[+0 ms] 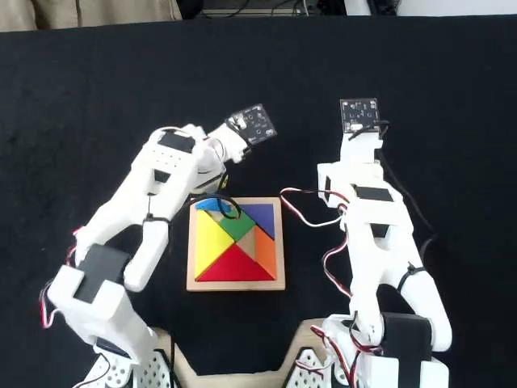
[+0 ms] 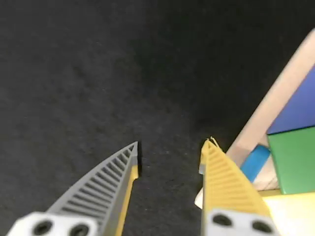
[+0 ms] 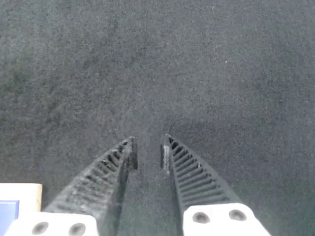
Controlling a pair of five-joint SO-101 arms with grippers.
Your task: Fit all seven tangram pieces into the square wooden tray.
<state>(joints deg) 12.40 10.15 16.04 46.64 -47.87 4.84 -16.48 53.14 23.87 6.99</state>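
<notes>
Low centre in the high view sits the wooden tray (image 1: 235, 284), coloured pieces (image 1: 234, 265) inside, black cloth (image 1: 97, 81) wide open on every side. Left gripper (image 2: 170, 150) hangs just beside the tray's upper-left corner, jaws moderately apart, gripping nothing. Right gripper (image 3: 147, 147), over bare cloth up and right of the tray, shows a narrow gap, empty too.

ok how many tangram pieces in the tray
6 sure: light blue piece far-left corner, green piece beside it, dark blue piece far-right, yellow piece left, red piece near edge, orange piece right. Tan patch in the middle may be a seventh.
</notes>
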